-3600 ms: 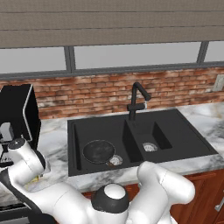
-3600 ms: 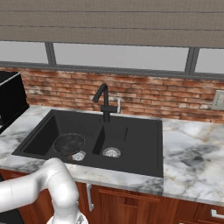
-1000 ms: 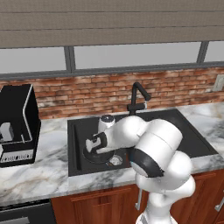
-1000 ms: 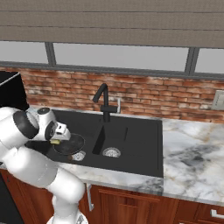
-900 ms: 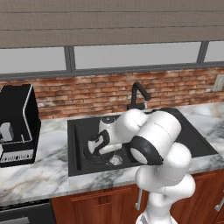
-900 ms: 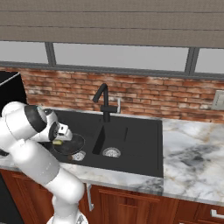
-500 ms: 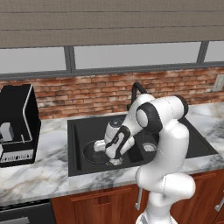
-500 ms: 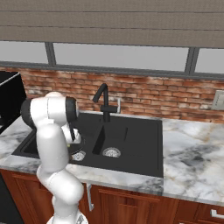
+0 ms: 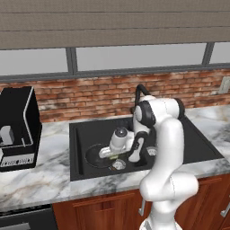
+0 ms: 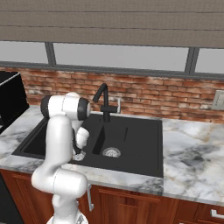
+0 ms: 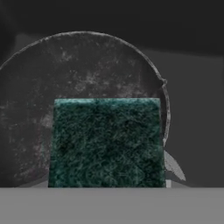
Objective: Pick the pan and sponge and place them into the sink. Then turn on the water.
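1. My pincer (image 9: 107, 153) is down in the left basin of the sink (image 9: 74, 134). It is pinching the sponge (image 11: 107, 142), whose green scouring face sits right at my tips and hides them.
2. The pan (image 11: 87, 65) lies flat on the basin floor just beyond and under the sponge. Its speckled inside faces up at me and its far rim is in view.
3. I can't tell whether the sponge is touching the pan or just above it.
4. Sponge handling: light and soft, and it squashes under pressure. The scouring side is rough, so slip risk is low. I'd hold it across the short sides with a mild squeeze.
5. Pan handling: stiff, heavier, and smooth at the rim. It looks already placed, so no regrip is needed.
6. Progress, my judgement: pan is in and the sponge is ready to let go over it.
7. Next is the faucet (image 10: 103, 98), up and behind my pincer, at the divider between the basins. It is rigid, and no stream shows from the spout.
8. Risk: the sponge could bounce or land on the drain (image 9: 119, 165) beside the pan. That's minor.
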Motion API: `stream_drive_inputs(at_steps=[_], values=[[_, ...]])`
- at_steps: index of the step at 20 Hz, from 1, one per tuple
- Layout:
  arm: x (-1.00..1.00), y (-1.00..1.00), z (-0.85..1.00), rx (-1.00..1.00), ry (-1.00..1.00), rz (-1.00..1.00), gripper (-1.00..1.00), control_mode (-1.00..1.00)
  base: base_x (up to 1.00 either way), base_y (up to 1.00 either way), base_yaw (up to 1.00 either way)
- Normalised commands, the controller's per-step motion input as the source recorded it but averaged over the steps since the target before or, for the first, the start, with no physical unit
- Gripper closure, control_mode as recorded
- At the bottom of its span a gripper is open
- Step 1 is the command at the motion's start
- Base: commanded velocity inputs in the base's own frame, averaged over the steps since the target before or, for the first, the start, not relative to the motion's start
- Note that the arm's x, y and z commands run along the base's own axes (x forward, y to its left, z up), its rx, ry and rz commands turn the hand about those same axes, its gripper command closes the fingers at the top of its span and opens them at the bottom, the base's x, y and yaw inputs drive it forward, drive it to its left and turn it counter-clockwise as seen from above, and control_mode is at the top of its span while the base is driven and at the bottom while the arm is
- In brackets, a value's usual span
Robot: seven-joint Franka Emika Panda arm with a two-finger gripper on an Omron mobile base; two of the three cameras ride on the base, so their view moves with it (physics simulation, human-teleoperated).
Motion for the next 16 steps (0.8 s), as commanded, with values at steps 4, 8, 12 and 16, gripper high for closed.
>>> stream_drive_inputs(at_steps=[4,8,12,16], values=[[0.24,0.10,-0.25,-0.04,0.00,0.00,1.00,-1.00,0.00,0.00,0.00],[0.17,0.00,0.05,0.00,0.00,-0.01,-1.00,-1.00,0.00,0.00,0.00],[0.29,0.00,0.22,0.00,0.00,-0.03,-1.00,-1.00,0.00,0.00,0.00],[0.39,0.00,0.29,0.00,-0.01,-0.03,-1.00,-1.00,0.00,0.00,0.00]])
